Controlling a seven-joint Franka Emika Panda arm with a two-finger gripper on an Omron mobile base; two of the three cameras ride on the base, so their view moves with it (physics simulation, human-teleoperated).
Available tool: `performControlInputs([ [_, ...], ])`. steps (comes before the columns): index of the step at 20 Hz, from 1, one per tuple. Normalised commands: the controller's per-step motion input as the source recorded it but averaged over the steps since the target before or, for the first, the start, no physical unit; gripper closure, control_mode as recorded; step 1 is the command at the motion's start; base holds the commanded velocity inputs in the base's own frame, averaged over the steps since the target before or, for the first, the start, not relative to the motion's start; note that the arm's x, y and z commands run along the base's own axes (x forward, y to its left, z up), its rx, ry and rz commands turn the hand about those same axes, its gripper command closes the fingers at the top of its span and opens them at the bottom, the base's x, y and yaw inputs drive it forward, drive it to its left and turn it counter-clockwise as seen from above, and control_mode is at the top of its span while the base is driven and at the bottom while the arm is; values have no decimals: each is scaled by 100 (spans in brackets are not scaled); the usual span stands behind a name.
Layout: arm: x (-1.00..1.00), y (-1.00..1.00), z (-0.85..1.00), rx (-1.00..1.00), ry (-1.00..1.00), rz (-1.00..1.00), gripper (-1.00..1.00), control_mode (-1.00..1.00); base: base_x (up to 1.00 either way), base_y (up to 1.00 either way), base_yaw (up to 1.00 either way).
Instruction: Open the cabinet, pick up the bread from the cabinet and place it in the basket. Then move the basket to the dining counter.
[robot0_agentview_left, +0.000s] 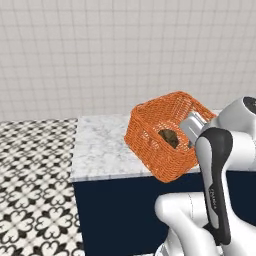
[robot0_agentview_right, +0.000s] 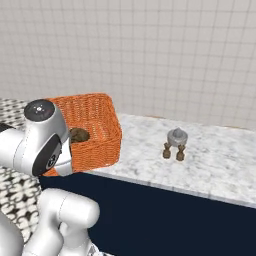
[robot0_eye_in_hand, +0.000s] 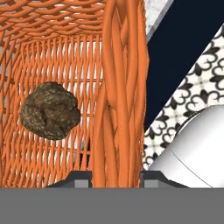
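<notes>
The tool (robot0_eye_in_hand: 116, 177) is clamped on the near wall of the orange basket (robot0_agentview_left: 150, 135), one fingertip (robot0_eye_in_hand: 78, 178) inside the weave and the other outside. The basket hangs tilted over the front edge of the marbled dining table (robot0_agentview_left: 100, 145), its near bottom corner past the slab. The brown bread (robot0_eye_in_hand: 50, 110) lies inside the basket against the mesh. Farther along the table stands a small grey citrus juicer with two brown shakers in front of it, well apart from the basket.
</notes>
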Motion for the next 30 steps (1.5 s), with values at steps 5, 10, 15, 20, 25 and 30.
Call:
performControlInputs([
  [5, 0, 0, 0, 0, 0, 0, 100, 100, 86, 0, 0],
  [10, 35, 0, -1, 0, 3, 0, 100, -100, 41, 0, 0],
  [15, 100, -3, -37, 2, 20, 0, 100, -100, 0, 0, 0],
  [20, 100, -16, -49, 4, 11, 0, 100, -100, 0, 0, 0],
  [25, 99, -21, -39, 1, 5, 0, 100, -100, 0, 0, 0],
  [30, 68, -5, -46, -8, -1, -4, 100, -100, 0, 0, 0],
])
